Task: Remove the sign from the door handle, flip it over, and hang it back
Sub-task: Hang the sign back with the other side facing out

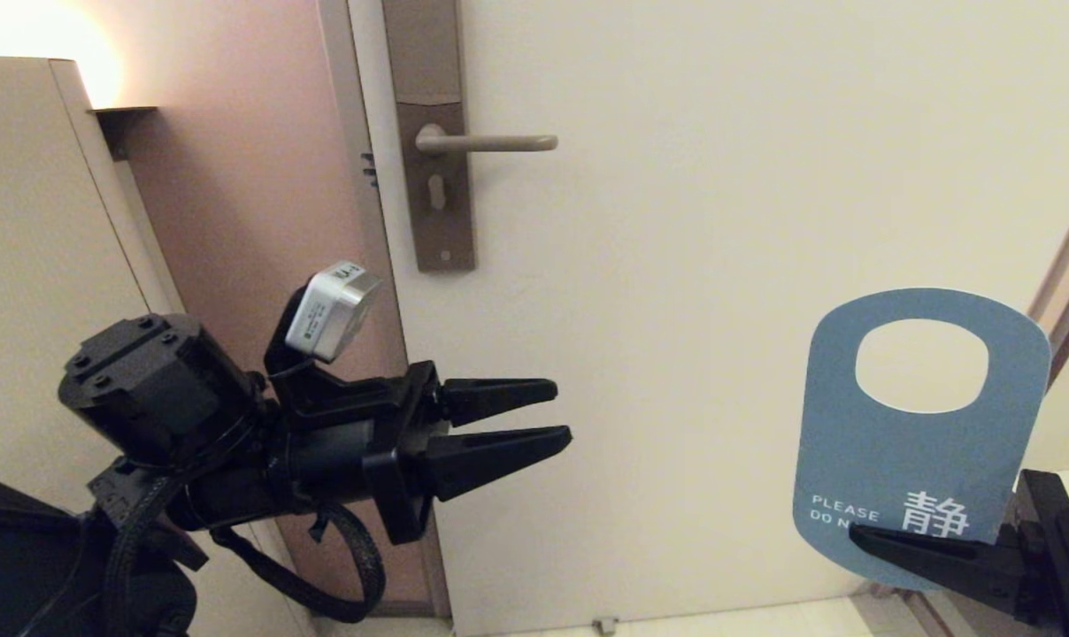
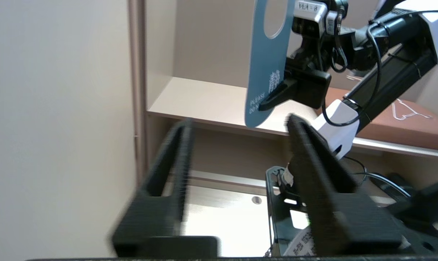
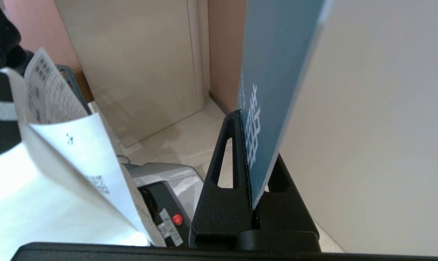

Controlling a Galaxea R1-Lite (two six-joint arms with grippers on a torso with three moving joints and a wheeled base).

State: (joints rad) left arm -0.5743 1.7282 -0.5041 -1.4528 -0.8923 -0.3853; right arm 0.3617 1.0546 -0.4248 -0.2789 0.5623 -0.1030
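Right gripper (image 1: 919, 541) pinches the sign (image 1: 919, 425) by its bottom edge, blue face out, leaving the hole free for the door handle (image 1: 490, 141). Left gripper (image 1: 557, 414) hangs empty, jaws parted, moving and closing.

Sign: flat blue card hanger (image 1: 915, 442), rounded ends, oval hole uppermost; upright, blue face with white "PLEASE DO N…" text visible; off the handle, well right of it.
Door handle: slim beige-grey metal lever (image 1: 490, 141), horizontal, on a tall brown backplate; bare.
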